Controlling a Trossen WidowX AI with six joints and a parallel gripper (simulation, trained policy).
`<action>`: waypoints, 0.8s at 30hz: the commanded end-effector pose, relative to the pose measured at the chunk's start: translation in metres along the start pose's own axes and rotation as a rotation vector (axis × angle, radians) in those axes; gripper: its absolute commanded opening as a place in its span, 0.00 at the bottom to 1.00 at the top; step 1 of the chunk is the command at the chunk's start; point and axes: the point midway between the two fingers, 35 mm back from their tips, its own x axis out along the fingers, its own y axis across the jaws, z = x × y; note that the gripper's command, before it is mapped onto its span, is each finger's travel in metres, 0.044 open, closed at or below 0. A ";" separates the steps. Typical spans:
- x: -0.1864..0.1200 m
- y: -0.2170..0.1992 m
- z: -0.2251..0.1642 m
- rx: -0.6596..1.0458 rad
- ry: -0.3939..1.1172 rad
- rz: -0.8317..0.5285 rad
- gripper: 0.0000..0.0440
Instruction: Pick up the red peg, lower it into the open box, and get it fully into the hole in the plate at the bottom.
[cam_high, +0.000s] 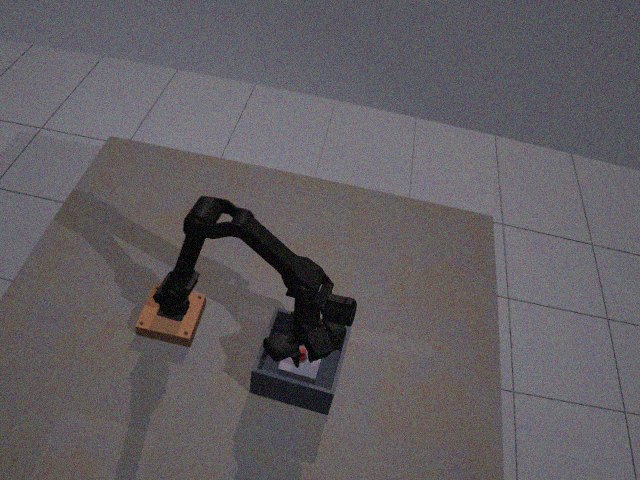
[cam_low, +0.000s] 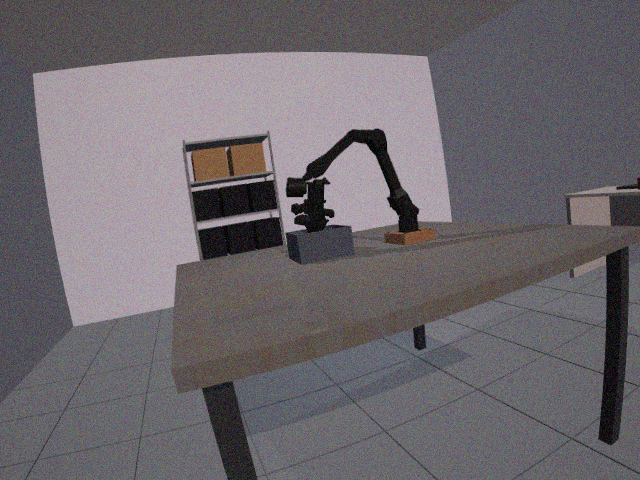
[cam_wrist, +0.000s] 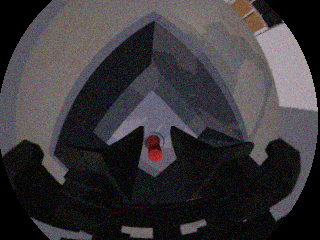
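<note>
The grey-blue open box (cam_high: 292, 391) (cam_low: 321, 246) (cam_wrist: 102, 57) stands on the table, with the pale plate (cam_high: 308, 369) (cam_wrist: 151, 107) on its floor. The red peg (cam_high: 302, 354) (cam_wrist: 154, 150) stands about upright at the plate's hole, its lower end inside the hole's dark ring in the wrist view. How deep it sits cannot be told. My gripper (cam_high: 304, 357) (cam_wrist: 157, 129) is down in the box, open, with one finger on each side of the peg and a gap showing beside it. In the exterior view the fingertips and the peg are hidden by the box wall.
The box walls rise around my fingers. The orange base block (cam_high: 164, 328) (cam_low: 412, 236) of the arm stands on the table (cam_high: 413, 403) (cam_low: 268, 310), to the left of the box in the top view. A shelf (cam_low: 235, 180) with boxes stands behind the table.
</note>
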 end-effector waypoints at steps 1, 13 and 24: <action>-0.003 0.005 0.011 -0.012 -0.003 0.028 0.48; -0.022 0.037 0.037 -0.035 0.054 0.127 1.00; -0.051 0.074 0.057 -0.076 0.048 0.246 1.00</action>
